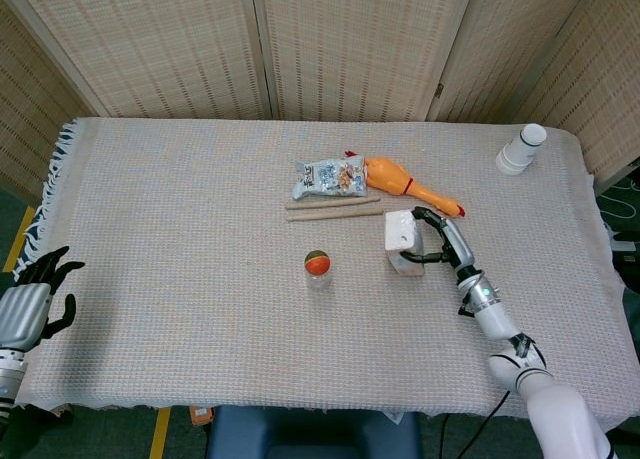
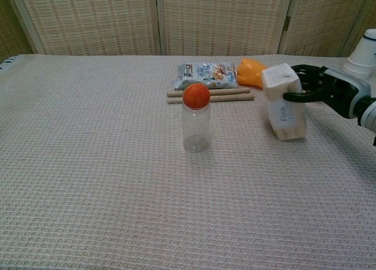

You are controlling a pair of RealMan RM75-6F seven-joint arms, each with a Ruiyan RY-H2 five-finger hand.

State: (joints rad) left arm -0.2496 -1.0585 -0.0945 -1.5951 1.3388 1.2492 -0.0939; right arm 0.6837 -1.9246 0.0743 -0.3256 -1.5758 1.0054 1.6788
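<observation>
Now right hand (image 1: pixel 440 241) grips white pack (image 2: pixel 284 102), apparently touching cloth (image 1: pixel 180 219).

The right hand's fingers (image 2: pixel 301 95) wrap a white pack (image 2: pixel 284 103) standing on end on the surface (image 1: pixel 180 229). Just beyond them lie an orange rubber chicken (image 1: pixel 405 182), two sticks (image 1: pixel 333 210) and a snack packet (image 1: pixel 328 177), closing that way. Left of them stands a clear jar (image 2: pixel 195 126) topped with an orange ball (image 2: pixel 196 96); bare cloth lies between and nearer the robot.

Box (image 2: pixel 284 103) right of jar (image 2: pixel 195 127) — sticks (image 2: pixel 210 95), packet (image 2: pixel 205 75) behind.
</observation>
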